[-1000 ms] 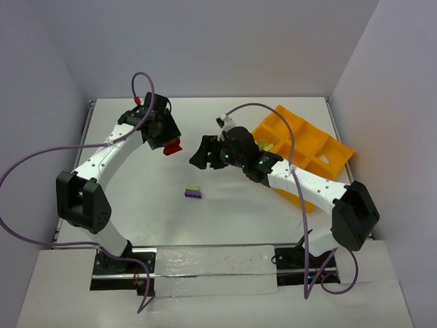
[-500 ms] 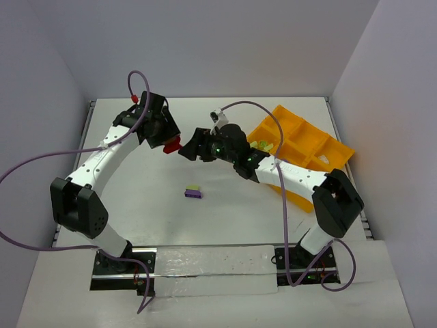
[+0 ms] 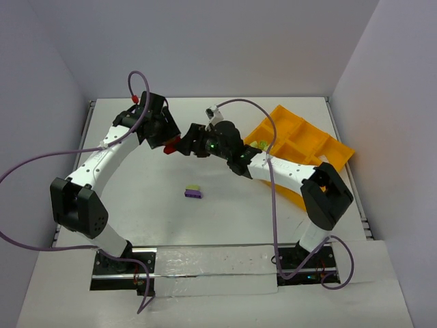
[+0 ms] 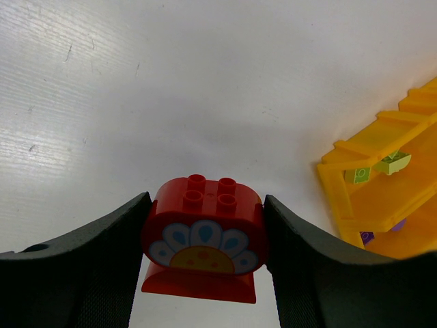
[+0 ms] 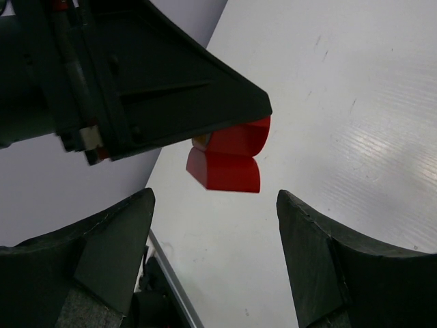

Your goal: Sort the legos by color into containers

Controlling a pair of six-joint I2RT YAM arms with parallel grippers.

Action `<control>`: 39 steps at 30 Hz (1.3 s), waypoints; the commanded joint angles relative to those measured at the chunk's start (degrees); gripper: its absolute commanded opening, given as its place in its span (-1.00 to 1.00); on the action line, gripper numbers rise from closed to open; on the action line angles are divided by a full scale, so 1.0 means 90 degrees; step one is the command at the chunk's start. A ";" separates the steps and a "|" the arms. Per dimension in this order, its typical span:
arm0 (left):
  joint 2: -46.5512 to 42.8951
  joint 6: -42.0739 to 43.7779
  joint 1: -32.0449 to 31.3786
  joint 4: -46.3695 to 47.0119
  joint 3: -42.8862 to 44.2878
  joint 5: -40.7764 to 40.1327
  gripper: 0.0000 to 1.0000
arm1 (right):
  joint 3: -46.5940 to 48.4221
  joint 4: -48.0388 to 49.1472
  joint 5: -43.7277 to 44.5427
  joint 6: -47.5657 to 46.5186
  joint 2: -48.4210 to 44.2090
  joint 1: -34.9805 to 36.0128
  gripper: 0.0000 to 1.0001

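My left gripper (image 3: 171, 143) is shut on a red lego clump (image 4: 203, 236) with a flower face, held above the table at the back left; the clump shows red in the top view (image 3: 172, 144) and the right wrist view (image 5: 229, 157). My right gripper (image 3: 186, 145) is open and empty, its fingers (image 5: 109, 239) facing the red clump from just to its right, apart from it. A purple brick with a pale yellow-green brick on it (image 3: 193, 192) lies mid-table. The orange-yellow tray (image 3: 326, 152) stands at the right, with yellow-green bricks (image 4: 382, 166) in one compartment and a purple one (image 4: 367, 236) lower down.
The white walls close the table at the back and sides. A metal rail (image 3: 90, 130) runs along the left edge. Purple cables loop over both arms.
My right arm has reached left, from a little short of the red clump to right next to it. My left gripper has stayed almost still, holding the clump.
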 commanded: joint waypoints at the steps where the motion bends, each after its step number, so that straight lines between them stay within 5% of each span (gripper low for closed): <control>1: -0.0221 0.0045 0.0039 0.0045 0.0230 0.0228 -0.66 | 0.0495 0.0416 -0.0047 0.0053 0.0280 0.0032 0.59; 8: -0.0211 0.0116 0.0039 -0.0053 0.0311 0.0178 -0.65 | 0.0752 0.0553 -0.0229 0.0164 0.0589 0.0030 0.45; 22: -0.0290 0.0134 0.0058 -0.0054 0.0242 0.0138 -0.65 | 0.0500 0.0893 -0.0393 0.0416 0.0548 0.0039 -0.56; 26: -0.0318 0.0152 0.0075 -0.0072 0.0259 0.0086 -0.65 | 0.0383 0.0919 -0.0414 0.0444 0.0524 0.0030 -0.99; 39: -0.0410 0.0178 0.0261 -0.0074 0.0234 0.0126 -0.65 | 0.0061 0.0968 -0.0609 0.0320 0.0401 0.0034 -1.00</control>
